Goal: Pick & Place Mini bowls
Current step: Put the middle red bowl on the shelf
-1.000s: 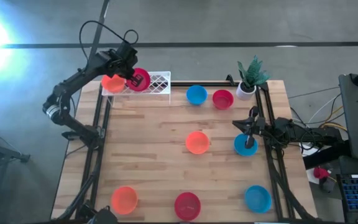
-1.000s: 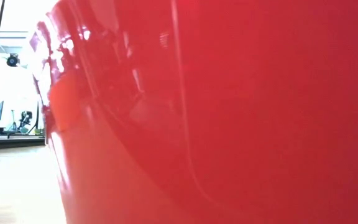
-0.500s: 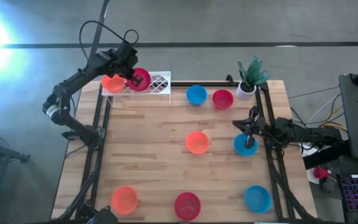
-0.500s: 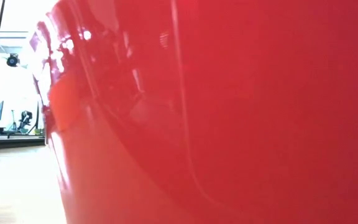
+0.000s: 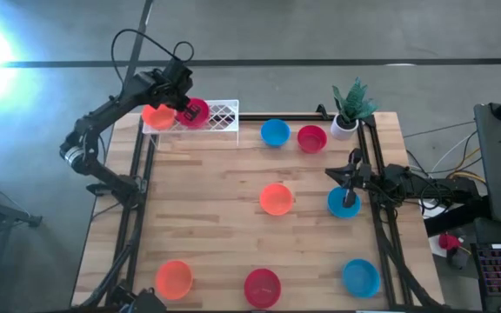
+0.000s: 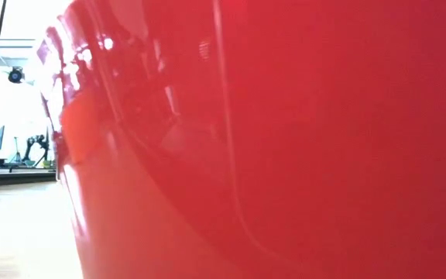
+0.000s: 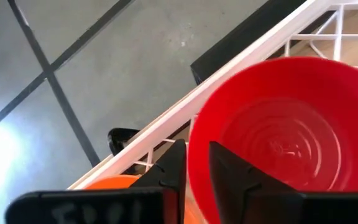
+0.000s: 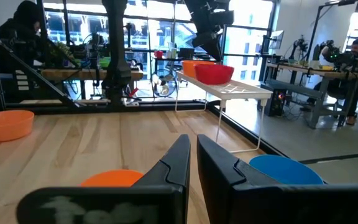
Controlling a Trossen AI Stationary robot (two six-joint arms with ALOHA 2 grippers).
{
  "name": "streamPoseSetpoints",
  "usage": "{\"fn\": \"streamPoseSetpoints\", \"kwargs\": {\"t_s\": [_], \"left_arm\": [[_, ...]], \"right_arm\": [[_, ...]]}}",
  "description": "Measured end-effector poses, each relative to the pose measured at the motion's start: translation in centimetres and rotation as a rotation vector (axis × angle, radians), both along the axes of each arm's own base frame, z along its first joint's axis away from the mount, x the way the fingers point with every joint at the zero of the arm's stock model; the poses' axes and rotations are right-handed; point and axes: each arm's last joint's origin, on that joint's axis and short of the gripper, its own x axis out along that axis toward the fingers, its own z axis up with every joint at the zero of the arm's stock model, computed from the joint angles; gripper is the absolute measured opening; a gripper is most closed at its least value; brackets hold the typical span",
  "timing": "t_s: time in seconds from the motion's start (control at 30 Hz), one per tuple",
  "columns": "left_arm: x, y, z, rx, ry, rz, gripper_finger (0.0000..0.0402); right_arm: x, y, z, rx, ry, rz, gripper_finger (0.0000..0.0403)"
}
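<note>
A white wire rack [image 5: 222, 115] stands at the table's far left corner. A red mini bowl [image 5: 198, 113] and an orange one [image 5: 156, 115] sit in it. My left gripper [image 7: 197, 168] is above the rack, slanting down and open. One finger is inside the red bowl's rim [image 7: 194, 134] and one is outside. The right wrist view shows the red bowl [image 8: 215, 73] level on the rack. My right gripper [image 8: 193, 158] waits shut and level at the table's right edge, above a blue bowl [image 5: 334, 207].
Loose bowls lie on the table: blue [image 5: 274, 132], red [image 5: 311, 137], orange [image 5: 276, 198], orange [image 5: 174, 278], red [image 5: 262, 287] and blue [image 5: 360, 277]. A potted plant [image 5: 350, 106] stands at the far right. The near red bowl's wall [image 6: 285, 139] fills the low view.
The red bowl in the rack has sunk a little below my left gripper and now lies flatter. Both arms have kept still.
</note>
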Motion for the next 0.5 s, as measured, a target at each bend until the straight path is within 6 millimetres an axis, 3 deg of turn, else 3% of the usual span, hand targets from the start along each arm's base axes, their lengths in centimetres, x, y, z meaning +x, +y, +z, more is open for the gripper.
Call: {"fn": "streamPoseSetpoints", "kwargs": {"t_s": [0.23, 0.5], "left_arm": [[0.1, 0.0, 0.0, 0.008, 0.002, 0.004, 0.0064], [1.4, -1.4, -0.3, -0.095, -0.03, -0.208, 0.0064]], "right_arm": [[0.0, 0.0, 0.0, 0.0, 0.0, 0.0, 0.0028], [0.0, 0.0, 0.0, -0.003, 0.001, 0.0, 0.0028]]}}
